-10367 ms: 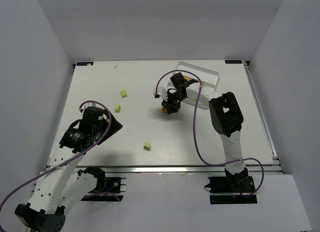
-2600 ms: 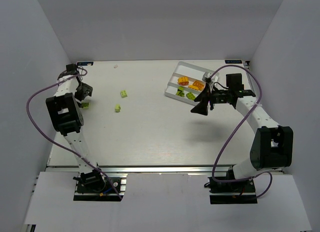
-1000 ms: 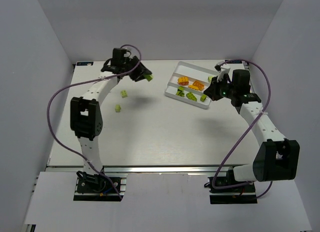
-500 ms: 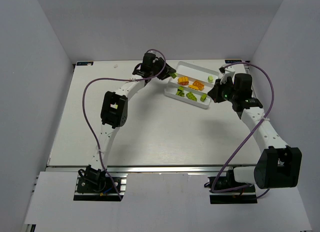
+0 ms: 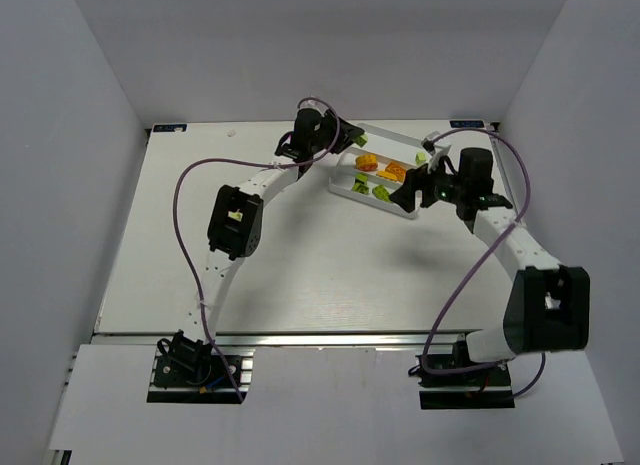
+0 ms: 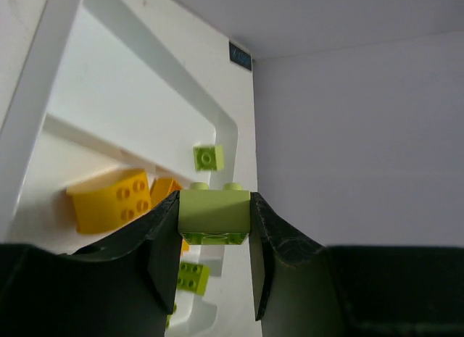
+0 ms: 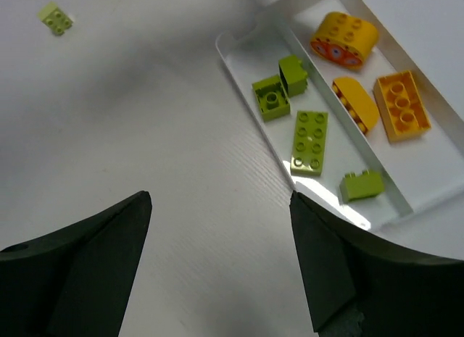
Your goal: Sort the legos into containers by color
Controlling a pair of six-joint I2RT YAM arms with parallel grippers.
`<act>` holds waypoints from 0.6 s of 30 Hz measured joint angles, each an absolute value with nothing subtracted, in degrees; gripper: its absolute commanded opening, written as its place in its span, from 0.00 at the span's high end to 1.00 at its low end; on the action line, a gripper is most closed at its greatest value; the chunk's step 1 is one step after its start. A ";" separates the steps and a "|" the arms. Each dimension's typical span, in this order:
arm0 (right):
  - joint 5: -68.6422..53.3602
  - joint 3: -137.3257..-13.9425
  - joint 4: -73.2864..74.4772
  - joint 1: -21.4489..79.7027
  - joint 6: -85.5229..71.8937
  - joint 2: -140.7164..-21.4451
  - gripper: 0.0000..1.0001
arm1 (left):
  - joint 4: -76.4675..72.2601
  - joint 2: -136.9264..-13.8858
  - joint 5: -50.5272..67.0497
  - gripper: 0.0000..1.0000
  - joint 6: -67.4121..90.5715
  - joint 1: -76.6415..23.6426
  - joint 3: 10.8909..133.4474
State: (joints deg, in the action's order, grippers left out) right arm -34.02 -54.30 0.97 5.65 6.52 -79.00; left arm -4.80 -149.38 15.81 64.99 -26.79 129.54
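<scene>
Five green legos [image 7: 309, 141] in tray [image 7: 246, 58] | left gripper [image 6: 214, 206] clamps green brick [image 6: 214, 215]

glossy plastic legos [image 7: 309, 142], smooth white tray [image 7: 239, 58], matt table [image 7: 145, 119].

Table [image 5: 300, 275]: white and matt, filling the middle of my overhead view.
Back wall [image 5: 320, 55]: plain white panel across the top of the frame.
Left wall [image 5: 60, 185]: pale grey panel, left edge.
Right wall [image 5: 590, 165]: matching panel, right edge.
Front rail [image 5: 330, 338]: metal strip, lower frame, along the table's near edge.
Light: even and diffuse; I see only soft shadows.
</scene>
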 measured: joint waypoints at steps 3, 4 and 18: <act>-37.89 -60.25 -0.84 5.85 7.18 -86.59 0.17 | -4.67 -144.51 17.61 1.00 65.28 -27.03 122.54; -38.39 -63.35 -0.34 5.87 7.07 -89.25 0.17 | -4.67 -142.23 17.93 1.00 65.30 -27.14 119.35; -42.41 -83.81 1.58 8.34 4.56 -101.84 0.17 | -3.88 -122.02 23.57 1.00 69.56 -29.10 102.00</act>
State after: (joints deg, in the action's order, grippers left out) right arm -42.41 -83.81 1.58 8.34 4.56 -101.84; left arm -3.88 -122.02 23.57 69.56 -29.10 102.00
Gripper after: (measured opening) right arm 0.831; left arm 0.469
